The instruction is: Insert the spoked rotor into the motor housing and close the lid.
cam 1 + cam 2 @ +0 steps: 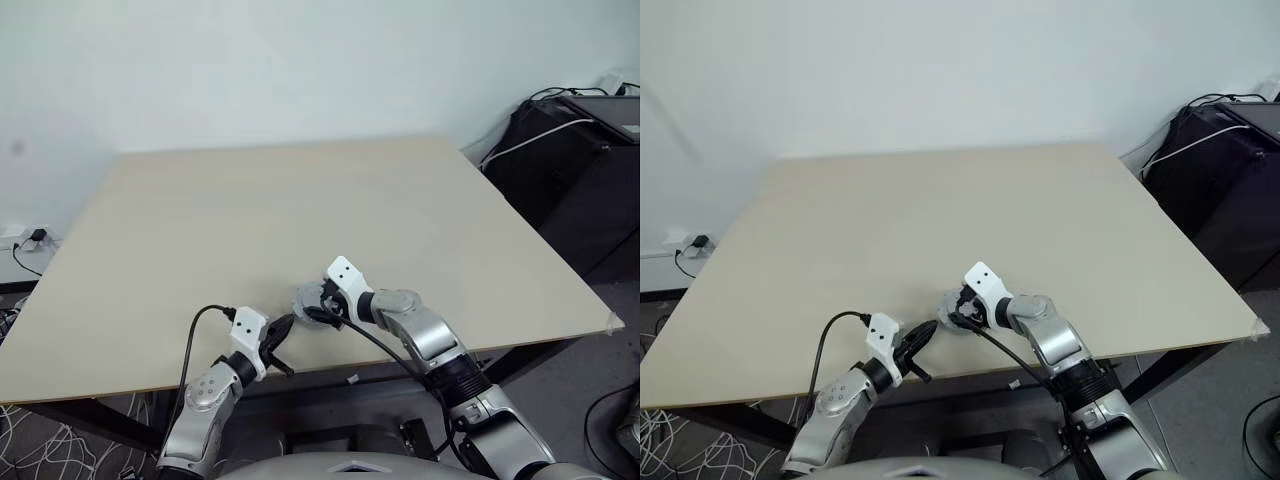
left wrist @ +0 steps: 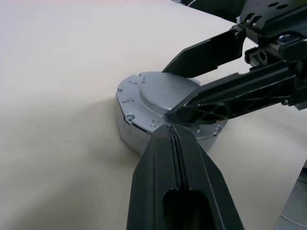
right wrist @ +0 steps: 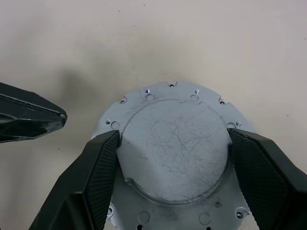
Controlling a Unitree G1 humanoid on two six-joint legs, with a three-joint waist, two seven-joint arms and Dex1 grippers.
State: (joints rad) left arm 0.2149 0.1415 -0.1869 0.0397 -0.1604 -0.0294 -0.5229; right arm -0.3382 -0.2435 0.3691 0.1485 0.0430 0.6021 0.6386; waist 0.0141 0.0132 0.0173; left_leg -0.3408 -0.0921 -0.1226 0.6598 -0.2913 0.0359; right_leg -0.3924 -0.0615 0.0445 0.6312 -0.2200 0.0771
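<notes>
The motor housing (image 3: 172,143) is a silvery round puck near the table's front edge. Its top is a flanged plate with small holes and a raised, scratched disc. My right gripper (image 3: 173,136) reaches over it from the right. One black fingertip (image 3: 108,153) presses each side of the raised disc, so the gripper is shut on the housing. My left gripper (image 2: 170,127) is shut and holds nothing. Its tip sits just short of the housing's near left side, also visible as the left gripper (image 1: 288,322) in the left eye view. The spoked rotor is out of view.
The pale wooden table (image 1: 300,200) stretches far beyond the housing. Its front edge (image 1: 330,370) runs just behind both wrists. Black cases with a white cable (image 1: 570,160) stand off the table's right side. Cables and a wall socket (image 1: 30,240) lie at the left.
</notes>
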